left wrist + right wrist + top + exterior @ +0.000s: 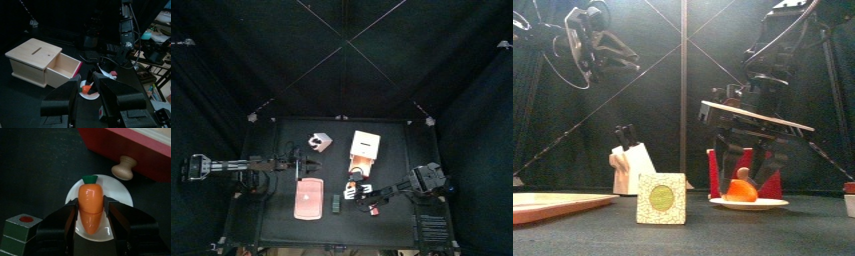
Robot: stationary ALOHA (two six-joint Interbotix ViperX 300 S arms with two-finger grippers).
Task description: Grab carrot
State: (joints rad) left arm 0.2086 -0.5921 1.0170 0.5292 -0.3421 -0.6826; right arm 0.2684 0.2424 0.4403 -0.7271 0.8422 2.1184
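Right, my right gripper (pixel 91 223) straddles the carrot (pixel 91 205) on its white saucer (pixel 123 195) near the tabletop's front-right, jaws closed on it from both sides.

in the front view the right hand (pixel 743 160) hangs over the carrot (pixel 743 186), its fingers beside it; only the orange lower end shows above the white plate (pixel 750 203). the pink board (pixel 553 205) is cut off by that picture's left edge. from above, the carrot is too small to pick out. in the right wrist view the wooden box (pixel 133 148) runs past the picture's edge.
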